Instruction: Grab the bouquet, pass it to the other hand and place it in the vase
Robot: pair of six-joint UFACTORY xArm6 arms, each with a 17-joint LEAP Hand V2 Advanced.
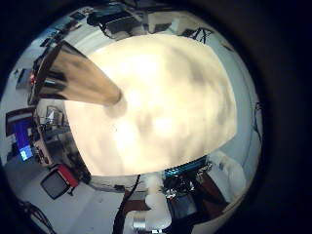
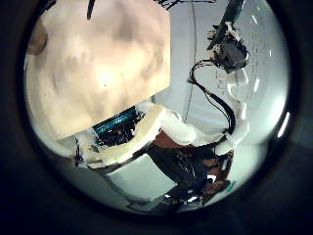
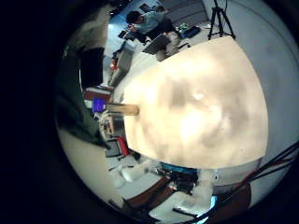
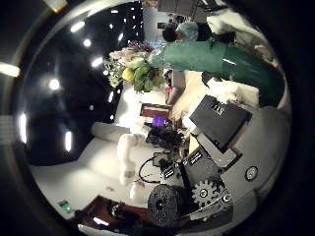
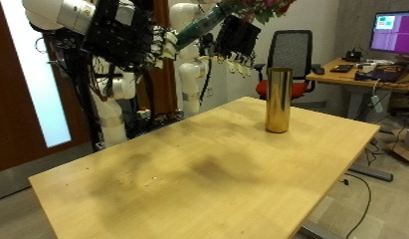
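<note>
In the outside view the tall gold vase stands upright near the far edge of the wooden table. My right hand is high above the table's back, curled on the lower end of the bouquet. Its green stem slants up to the flowers. My left hand hangs just under the stem with relaxed fingers, nearer the vase. The right thumb side palm view shows the green wrap and flowers. The vase also shows in the left little finger side palm view and the right little finger side palm view.
An office chair and a desk with a monitor stand behind the table. The left thumb side palm view shows the tabletop and a raised hand.
</note>
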